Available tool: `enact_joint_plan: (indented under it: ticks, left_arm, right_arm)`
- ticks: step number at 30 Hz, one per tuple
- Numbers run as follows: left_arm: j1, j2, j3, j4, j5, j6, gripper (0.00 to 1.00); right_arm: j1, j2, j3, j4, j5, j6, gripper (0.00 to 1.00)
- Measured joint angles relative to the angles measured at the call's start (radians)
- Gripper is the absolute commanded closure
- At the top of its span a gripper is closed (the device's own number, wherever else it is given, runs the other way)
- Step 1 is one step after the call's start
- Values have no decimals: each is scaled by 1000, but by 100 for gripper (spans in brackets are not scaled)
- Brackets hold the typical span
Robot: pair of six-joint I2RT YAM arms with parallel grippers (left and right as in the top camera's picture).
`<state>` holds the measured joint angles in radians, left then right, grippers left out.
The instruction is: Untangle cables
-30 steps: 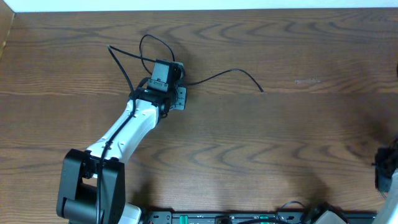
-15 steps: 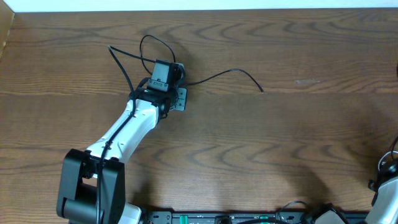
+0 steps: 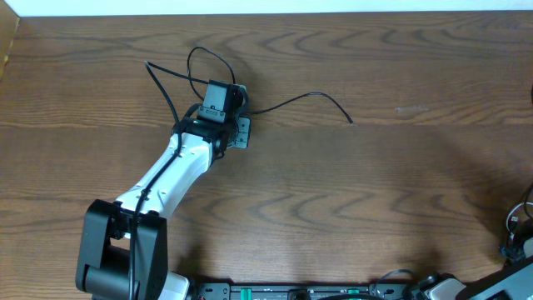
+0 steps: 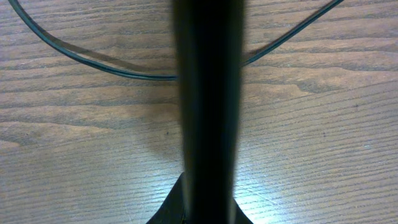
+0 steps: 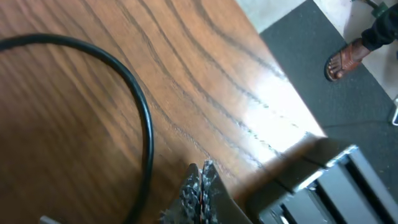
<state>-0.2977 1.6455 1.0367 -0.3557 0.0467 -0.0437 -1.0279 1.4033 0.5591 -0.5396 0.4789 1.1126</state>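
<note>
While left fingers (image 4: 208, 106) press shut, thin black cable (image 3: 291, 102) loops around them, trails right across brown wooden desk (image 3: 375, 183), hold on it unclear, right fingers (image 5: 200, 186) shut, empty, near desk edge.

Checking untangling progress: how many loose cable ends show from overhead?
1. One cable loop lies up-left of the left hand; the loose end lies off to its right. More may be hidden under the hand.

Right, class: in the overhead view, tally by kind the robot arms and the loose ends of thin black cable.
Robot arms: 2 (left arm, right arm)
Loose cable ends: 1 (right end)
Total: 3
</note>
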Motion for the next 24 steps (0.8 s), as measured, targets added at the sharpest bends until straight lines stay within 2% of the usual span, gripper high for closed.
enact_joint_plan:
  ticks: [5,15,24]
  left_arm:
    - [0,0,0,0,0,0,93]
    - [0,0,0,0,0,0,92]
    - [0,0,0,-1,0,0,93]
  right_arm:
    - [-2,58,-1,42,-3,-7,99]
    - [-2,61,-2,169,-21,-64,99]
    - [-2,115,7,312,-116,-95,99]
